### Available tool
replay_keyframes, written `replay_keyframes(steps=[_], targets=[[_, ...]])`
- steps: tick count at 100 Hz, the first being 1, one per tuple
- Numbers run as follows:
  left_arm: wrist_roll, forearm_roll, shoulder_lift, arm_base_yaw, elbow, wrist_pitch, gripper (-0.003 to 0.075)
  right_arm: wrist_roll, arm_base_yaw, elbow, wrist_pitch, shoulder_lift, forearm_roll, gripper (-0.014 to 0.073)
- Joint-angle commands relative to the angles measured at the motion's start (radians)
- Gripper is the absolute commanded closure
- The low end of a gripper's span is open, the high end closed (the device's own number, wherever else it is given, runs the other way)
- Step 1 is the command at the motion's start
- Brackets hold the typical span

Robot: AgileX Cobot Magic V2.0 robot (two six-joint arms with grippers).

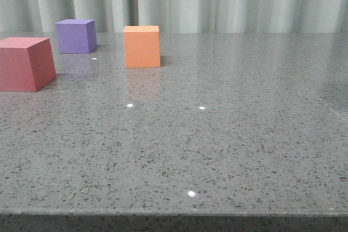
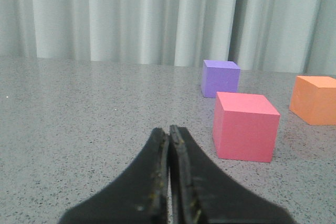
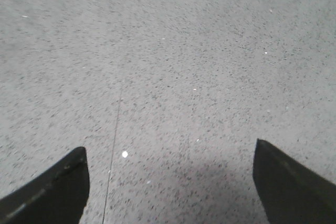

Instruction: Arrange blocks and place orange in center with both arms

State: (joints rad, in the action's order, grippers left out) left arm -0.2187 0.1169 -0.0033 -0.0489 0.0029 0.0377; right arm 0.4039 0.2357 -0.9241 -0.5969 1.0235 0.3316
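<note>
a: on the grey speckled table [image 1: 228, 145], where do the blocks sit?

b: toward my left and far side. the pinkish-red cube [image 1: 24, 63] is nearest and at the left edge of the front view, the purple cube [image 1: 76, 36] is behind it, and the orange cube [image 1: 142, 46] stands to the right of both. none of them touch. pale curtains [image 1: 217, 1] hang behind the table.

a: and your grippers?

b: my left gripper [image 2: 169, 145] has its fingers pressed together with nothing between them; from its wrist camera the pinkish-red cube [image 2: 244, 126] lies near, the purple [image 2: 220, 78] and orange [image 2: 314, 99] ones further off. my right gripper [image 3: 170, 177] is spread wide over bare table, apparently above the surface, though i can't judge the gap.
</note>
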Motion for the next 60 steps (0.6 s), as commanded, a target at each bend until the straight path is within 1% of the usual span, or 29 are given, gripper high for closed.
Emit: replay_keyframes(steps=[1, 16, 30, 44, 60], targets=[[-0.011, 0.002, -0.036, 0.002, 0.042, -0.077, 0.0741, -0.010, -0.006, 0.074, 0.133, -0.122, 0.005, -0.0030], [-0.011, 0.002, -0.036, 0.002, 0.042, -0.077, 0.0741, -0.010, -0.006, 0.233, 0.164, -0.294, -0.001, -0.0030], [-0.011, 0.002, -0.036, 0.002, 0.042, -0.077, 0.0741, -0.010, -0.006, 0.332, 0.173, -0.437, -0.001, -0.0030], [-0.011, 0.002, -0.036, 0.002, 0.042, -0.077, 0.0741, -0.010, -0.006, 0.385, 0.174, -0.529, -0.001, -0.0030], [-0.011, 0.002, -0.036, 0.002, 0.042, -0.077, 0.0741, -0.010, -0.006, 0.402, 0.186, -0.551, -0.001, -0.0030]])
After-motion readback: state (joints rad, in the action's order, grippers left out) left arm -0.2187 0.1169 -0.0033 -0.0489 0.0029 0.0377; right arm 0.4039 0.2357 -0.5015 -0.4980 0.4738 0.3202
